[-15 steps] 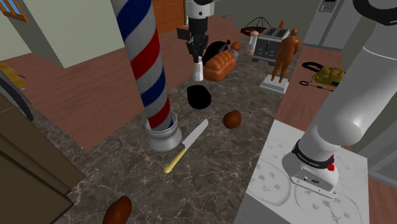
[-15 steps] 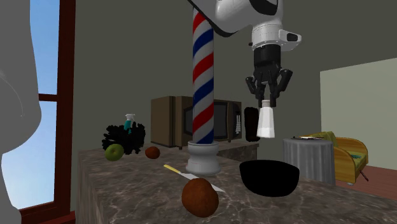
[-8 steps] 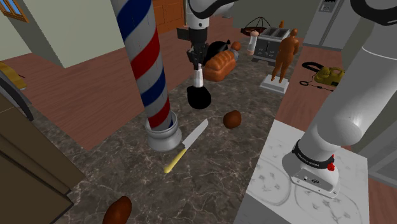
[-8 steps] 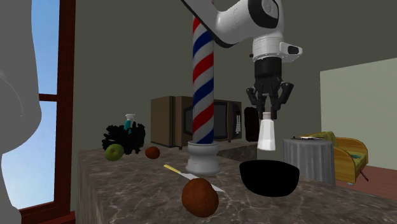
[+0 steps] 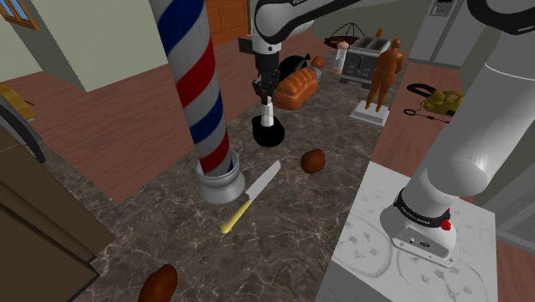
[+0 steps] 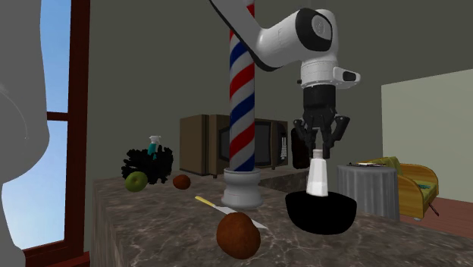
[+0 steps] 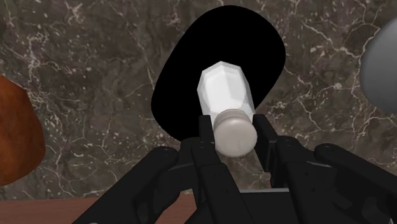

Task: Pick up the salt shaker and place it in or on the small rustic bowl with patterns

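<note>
Veined marble counter (image 5: 291,223), faceted white shaker (image 7: 224,95), round black bowl (image 7: 184,83)

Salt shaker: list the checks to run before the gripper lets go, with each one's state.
1. The gripper is shut on the salt shaker at its cap: ok.
2. Shaker upright: ok.
3. Shaker above the black bowl opening: ok.
4. Shaker base resting on the bowl's floor: not yet.
5. The knife and the brown round thing lie apart from the bowl: ok.
</note>
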{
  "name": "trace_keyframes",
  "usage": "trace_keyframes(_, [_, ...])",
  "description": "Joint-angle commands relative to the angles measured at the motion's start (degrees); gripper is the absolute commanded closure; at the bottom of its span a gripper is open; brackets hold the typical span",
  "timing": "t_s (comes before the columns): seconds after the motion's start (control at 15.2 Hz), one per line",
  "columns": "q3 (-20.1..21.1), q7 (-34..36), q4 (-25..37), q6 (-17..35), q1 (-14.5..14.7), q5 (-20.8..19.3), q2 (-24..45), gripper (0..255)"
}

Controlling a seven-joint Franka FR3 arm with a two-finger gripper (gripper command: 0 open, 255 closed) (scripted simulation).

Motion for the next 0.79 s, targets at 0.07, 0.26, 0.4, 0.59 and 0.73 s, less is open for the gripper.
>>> trace_keyframes(0.07, [-0.02,-0.03,-0.26,0.34,-0.02,0.0,0.03,255])
trace_keyframes(0.26, [-0.02,-0.03,-0.26,0.34,-0.02,0.0,0.03,255])
trace_keyframes(0.4, [-0.02,-0.03,-0.26,0.33,-0.02,0.0,0.03,0])
trace_keyframes(0.59, [-0.02,-0.03,-0.26,0.34,-0.02,0.0,0.03,0])
trace_keyframes(0.73, [-0.02,-0.03,-0.26,0.34,-0.02,0.0,0.03,0])
